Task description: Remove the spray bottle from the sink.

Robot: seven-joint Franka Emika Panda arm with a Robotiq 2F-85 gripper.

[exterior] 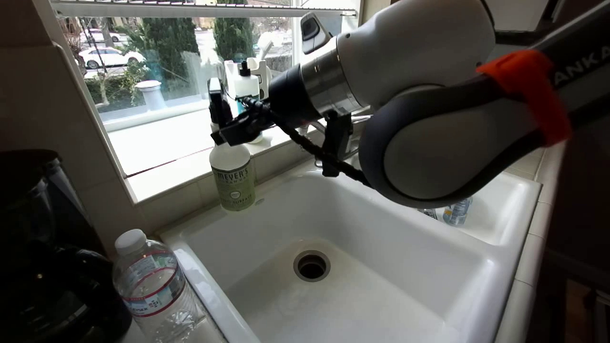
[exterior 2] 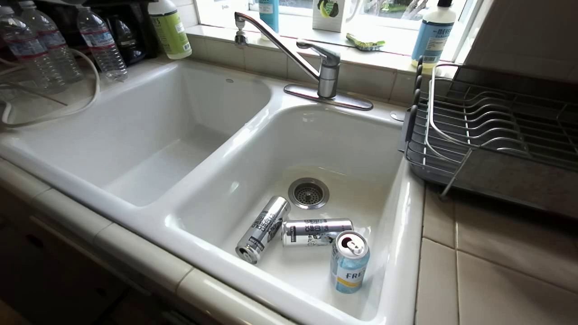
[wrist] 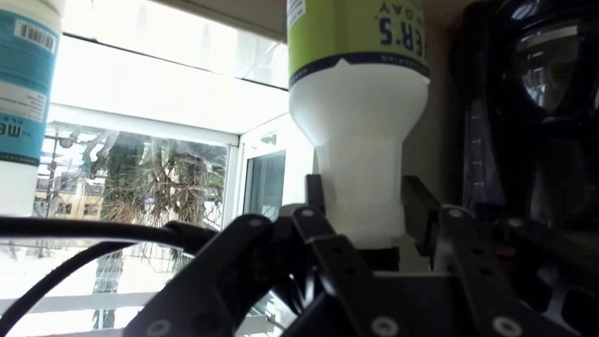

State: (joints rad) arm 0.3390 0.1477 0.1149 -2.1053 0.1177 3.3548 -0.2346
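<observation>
The spray bottle, pale green with a light label and a black trigger head, is upright at the back corner of the sink's larger basin, outside the basin hollow. It also shows in an exterior view, its top cut off, and upside down in the wrist view. I cannot tell whether its base rests on the ledge or hangs just above. My gripper is shut on the bottle's white neck, with a finger against each side in the wrist view. The larger basin holds only its dark drain.
A clear water bottle stands beside the basin, with more bottles and a coffee maker nearby. Blue-label bottles stand on the sill. A chrome faucet, cans in the smaller basin and a dish rack are around.
</observation>
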